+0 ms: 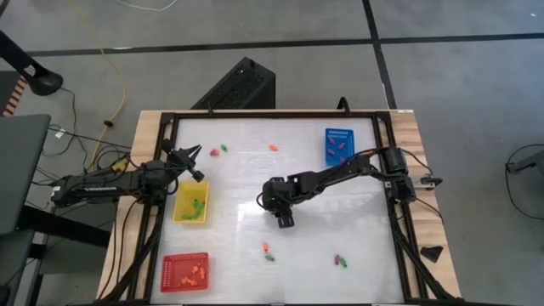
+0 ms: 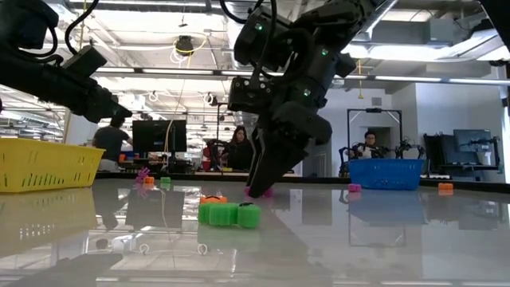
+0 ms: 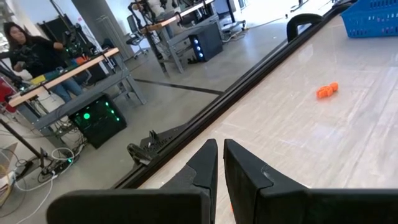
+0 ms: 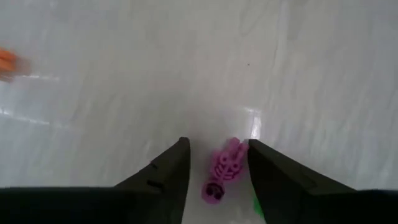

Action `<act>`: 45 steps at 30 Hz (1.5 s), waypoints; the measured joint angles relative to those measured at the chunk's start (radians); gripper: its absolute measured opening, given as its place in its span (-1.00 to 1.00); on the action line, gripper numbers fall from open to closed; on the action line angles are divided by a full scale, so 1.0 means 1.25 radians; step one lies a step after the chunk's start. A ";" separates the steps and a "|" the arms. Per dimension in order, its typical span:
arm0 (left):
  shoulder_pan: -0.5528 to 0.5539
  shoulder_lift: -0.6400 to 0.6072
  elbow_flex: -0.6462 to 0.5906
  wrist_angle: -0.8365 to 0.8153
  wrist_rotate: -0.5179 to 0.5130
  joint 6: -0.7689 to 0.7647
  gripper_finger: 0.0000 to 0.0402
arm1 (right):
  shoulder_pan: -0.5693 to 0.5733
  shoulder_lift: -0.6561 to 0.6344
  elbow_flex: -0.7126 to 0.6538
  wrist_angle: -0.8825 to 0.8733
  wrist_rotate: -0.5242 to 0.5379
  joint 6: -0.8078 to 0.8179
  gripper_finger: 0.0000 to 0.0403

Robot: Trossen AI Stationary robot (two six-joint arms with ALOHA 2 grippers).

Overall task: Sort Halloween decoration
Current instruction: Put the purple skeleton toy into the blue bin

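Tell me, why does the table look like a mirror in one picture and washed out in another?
Low view: the camera sits level with the glossy table, so ceiling lights and the green pieces reflect. Right wrist view: glare whitens the surface; an orange piece at the edge blurs, while the purple piece between the right end effector fingers stays clearer.
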 joint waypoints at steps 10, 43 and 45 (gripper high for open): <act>0.000 0.000 0.000 0.000 0.000 0.000 -0.91 | 0.000 -0.006 0.012 -0.026 0.001 0.000 -0.70; 0.000 0.000 0.000 0.000 0.000 0.000 -0.91 | -0.532 -0.574 -0.271 -0.353 0.112 0.005 -0.86; 0.000 0.000 0.000 0.000 0.000 0.000 -0.91 | -0.563 -0.569 -0.271 -0.356 0.105 0.013 -0.84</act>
